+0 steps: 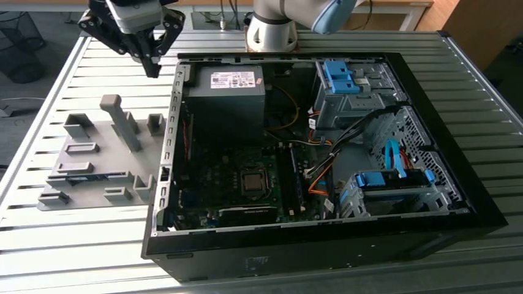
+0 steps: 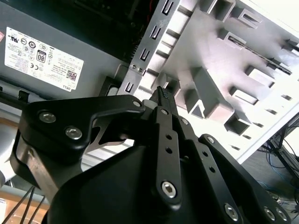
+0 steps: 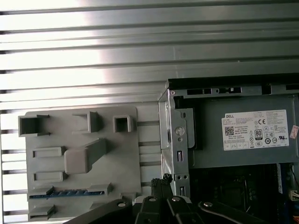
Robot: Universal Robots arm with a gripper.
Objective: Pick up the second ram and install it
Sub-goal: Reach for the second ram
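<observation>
A slatted metal table [image 1: 49,245] carries an open black case [image 1: 327,257], lying on its side. The exterior view takes in its whole interior: dark motherboard [image 1: 245,184], blue plastic drive cages [image 1: 339,76], loose orange and black cables [image 1: 315,177]. At nine o'clock from the case in that view lies a matte grey holder [image 1: 98,138], a flat plate studded with square blocks and one tall tilted post; the first wrist view looks straight down on its plate [image 3: 126,158]. A boxy grey power supply [image 1: 225,104] sits at the case's eleven o'clock corner, and its white label faces both wrist views.

The black gripper [image 1: 151,70] hangs above the table at one o'clock from the holder. In the second wrist view its jaws are clenched tip to tip, gripping nothing [image 2: 161,93].

The ram [image 1: 86,179], a thin blue strip, lies in the holder at the gripper's seven o'clock, well apart; the first wrist view shows it seated between two blocks [image 3: 65,192].
</observation>
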